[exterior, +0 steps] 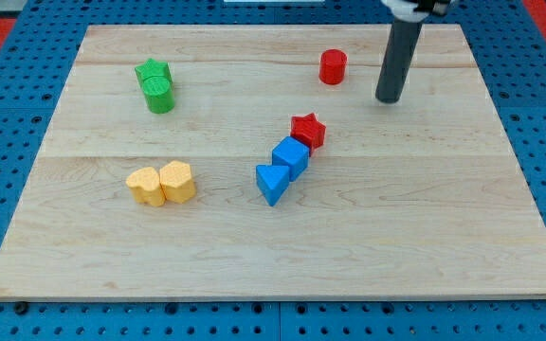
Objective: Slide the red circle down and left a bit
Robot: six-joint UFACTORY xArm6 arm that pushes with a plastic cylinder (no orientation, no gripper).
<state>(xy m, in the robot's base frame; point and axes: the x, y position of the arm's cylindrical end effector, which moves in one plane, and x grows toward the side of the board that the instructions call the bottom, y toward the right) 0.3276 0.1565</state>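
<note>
The red circle (333,67) stands on the wooden board near the view's top, right of centre. My tip (389,98) is to the right of it and slightly lower, apart from it by about a block's width. A red star (307,131) lies below the red circle, touching a blue cube (290,157), which touches a blue triangle (271,183).
A green star (153,71) and a green cylinder (159,95) sit together at the upper left. Two yellow blocks (145,186) (177,181) sit side by side at the lower left. The board (444,237) rests on a blue pegboard.
</note>
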